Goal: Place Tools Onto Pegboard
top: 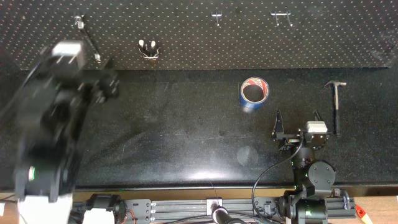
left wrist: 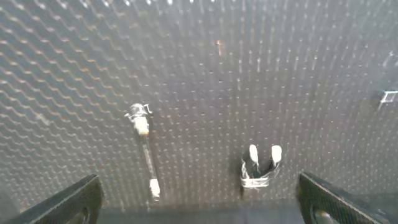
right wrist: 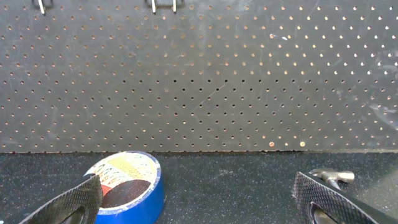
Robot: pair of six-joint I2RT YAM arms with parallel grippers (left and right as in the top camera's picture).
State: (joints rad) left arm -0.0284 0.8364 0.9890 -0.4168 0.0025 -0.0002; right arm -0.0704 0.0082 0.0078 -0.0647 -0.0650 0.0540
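Judging the job as about half done. Counting two tools as lying unhung on the dark surface: a roll of blue tape, lying flat with the hole upward and a pale printed face, and a hammer near it to the right, also flat, with the head toward the pegboard. Counting two more as hanging at that board's left: a slender long tool dangling from its peg, and a small tool with two white handle tips beside it. Noting a bare hook and a double hook farther right, probably awaiting tape and hammer. Finding the right pincer sitting low between the two unhung tools, set back from both, fingers spread and holding nothing. Finding the left pincer raised before the board, likewise gaping and unloaded.
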